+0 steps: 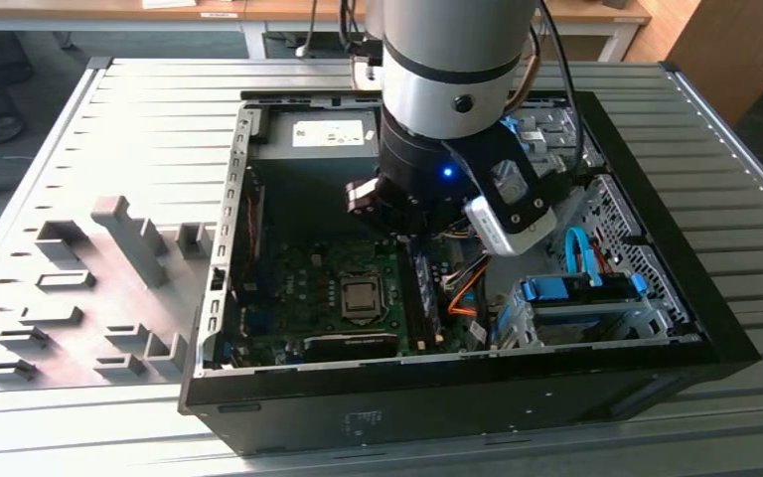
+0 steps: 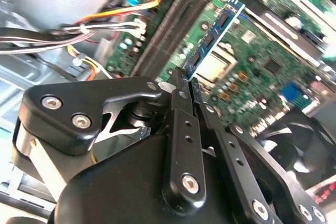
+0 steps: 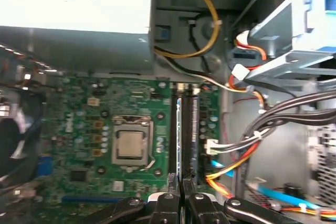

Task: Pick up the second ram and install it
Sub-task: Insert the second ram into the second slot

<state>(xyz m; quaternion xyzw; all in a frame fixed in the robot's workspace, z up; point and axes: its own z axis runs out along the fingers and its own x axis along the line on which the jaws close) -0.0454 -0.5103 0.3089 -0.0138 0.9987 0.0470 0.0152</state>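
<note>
We are looking at one arm with one pincer (image 2: 187,85), and it is clenched on one memory stick (image 2: 212,35), gripping it by one long edge. The stick is lying crosswise at the fingertips, so its long axis is running at right angles to the line of the pincer itself. It is inside the open computer case (image 1: 488,407), which is lying on the table (image 1: 156,129).

In the first wrist view we are seeing the stick (image 3: 179,129) edge-on. It is running parallel to the dark slots (image 3: 172,129) and sitting in line with them, just beside the single processor socket (image 3: 129,145) on the main board (image 3: 79,103). We are counting at least two long dark slots side by side. In the exterior view they are lying on the exterior view's right of the socket and running from near to far.

In the second wrist view the stick seems to be hanging over the board. We cannot tell whether its lower edge is touching a slot.
</note>
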